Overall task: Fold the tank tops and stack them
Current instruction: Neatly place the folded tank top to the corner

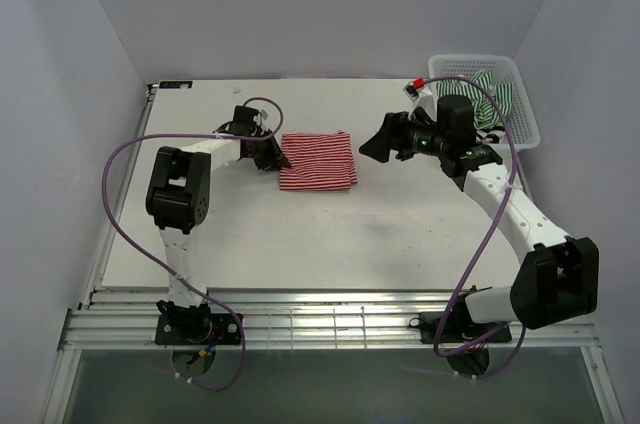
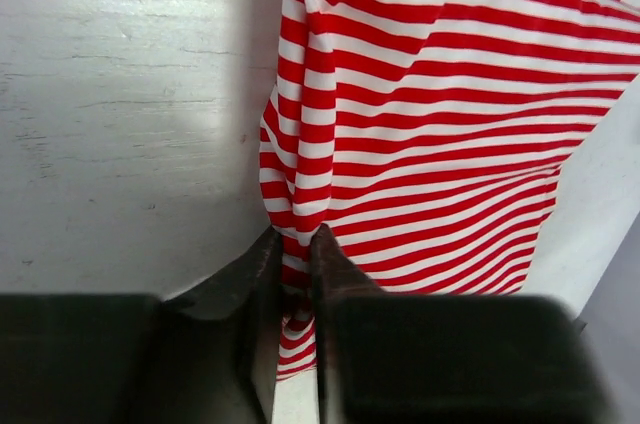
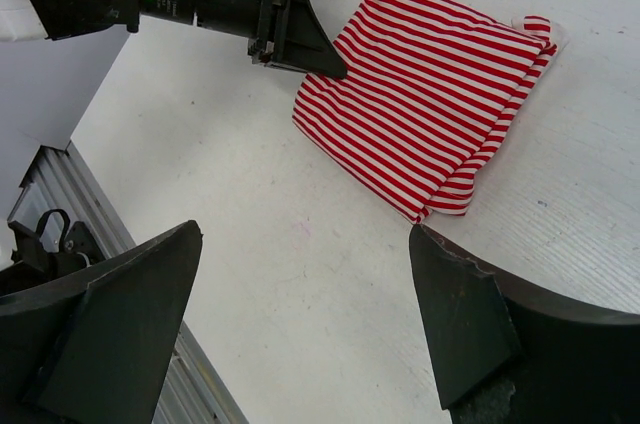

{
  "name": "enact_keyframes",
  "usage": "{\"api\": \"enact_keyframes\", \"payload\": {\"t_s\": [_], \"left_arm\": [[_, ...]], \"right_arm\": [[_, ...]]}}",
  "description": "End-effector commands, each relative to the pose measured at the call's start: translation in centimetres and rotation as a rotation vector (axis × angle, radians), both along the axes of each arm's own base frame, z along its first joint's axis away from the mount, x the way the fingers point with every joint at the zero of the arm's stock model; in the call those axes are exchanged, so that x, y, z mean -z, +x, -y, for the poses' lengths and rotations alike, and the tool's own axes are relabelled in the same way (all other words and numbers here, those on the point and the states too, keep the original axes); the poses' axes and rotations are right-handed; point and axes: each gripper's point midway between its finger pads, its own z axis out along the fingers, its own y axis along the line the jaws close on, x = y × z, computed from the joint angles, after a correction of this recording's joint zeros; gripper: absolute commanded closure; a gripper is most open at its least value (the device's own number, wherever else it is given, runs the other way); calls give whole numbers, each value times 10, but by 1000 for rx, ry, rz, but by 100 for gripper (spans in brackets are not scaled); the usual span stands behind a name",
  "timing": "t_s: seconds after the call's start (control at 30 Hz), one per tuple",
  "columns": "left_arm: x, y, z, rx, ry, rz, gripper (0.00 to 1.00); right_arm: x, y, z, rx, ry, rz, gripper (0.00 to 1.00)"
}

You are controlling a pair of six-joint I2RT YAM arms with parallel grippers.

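Left gripper (image 2: 295, 249) jaws nipped tight on a bunched fold at the edge of the red-and-white tank top (image 2: 440, 114), which lies folded mid-table (image 1: 300, 234). Right gripper (image 3: 305, 244) spread wide, holding nothing, hovering apart on the opposite side. Risks: pinch may catch only the upper layer, so a pull would peel the fold open; a one-sided drag could skew the square. Green-and-white top (image 1: 497, 94) waits in the basket (image 1: 527, 129)

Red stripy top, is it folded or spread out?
Folded. The red top lies as a compact rectangle on the table, with layered edges showing in the right wrist view.
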Motion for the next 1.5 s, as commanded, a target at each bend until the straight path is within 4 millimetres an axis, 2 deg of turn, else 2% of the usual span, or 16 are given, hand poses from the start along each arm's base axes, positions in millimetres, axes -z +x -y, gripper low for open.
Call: {"api": "enact_keyframes", "payload": {"t_s": [0.0,0.07,0.17,0.2,0.3,0.53,0.67,0.73,0.8,0.83,0.9,0.93,1.03,1.2,1.23,1.47], "left_arm": [[17,-6,-1,35,29,-25,83],[14,0,-5,32,56,-2,100],[10,12,-20,45,158,44,100],[0,25,-24,45,187,82,100],[-11,47,-54,67,321,152,100],[-26,77,-145,125,530,245,100],[-30,94,-193,171,625,291,100],[-30,98,-235,149,684,277,100],[-31,107,-259,130,719,273,100],[-29,105,-282,100,737,246,100],[-28,113,-305,61,752,237,100],[-28,112,-324,27,756,229,100],[-26,125,-352,-26,753,241,100],[-37,157,-369,-35,761,333,100],[-33,162,-373,-38,763,350,100],[-31,181,-390,-71,741,409,100]], "right_arm": [[-10,1,7,23,-26,49,10],[-11,4,11,37,-36,60,10],[-10,8,15,43,-57,72,10],[-7,9,16,45,-67,72,10],[-6,14,22,59,-107,100,10],[-6,27,41,134,-209,183,10],[2,34,55,198,-264,182,10],[8,37,60,215,-281,171,10],[13,40,64,237,-298,157,10],[15,42,66,248,-302,152,10],[20,46,68,259,-309,137,10],[21,46,68,259,-309,130,10],[28,49,70,262,-322,112,10],[34,54,74,274,-341,107,10],[35,55,74,276,-343,108,10],[45,60,80,296,-362,101,10]]}}
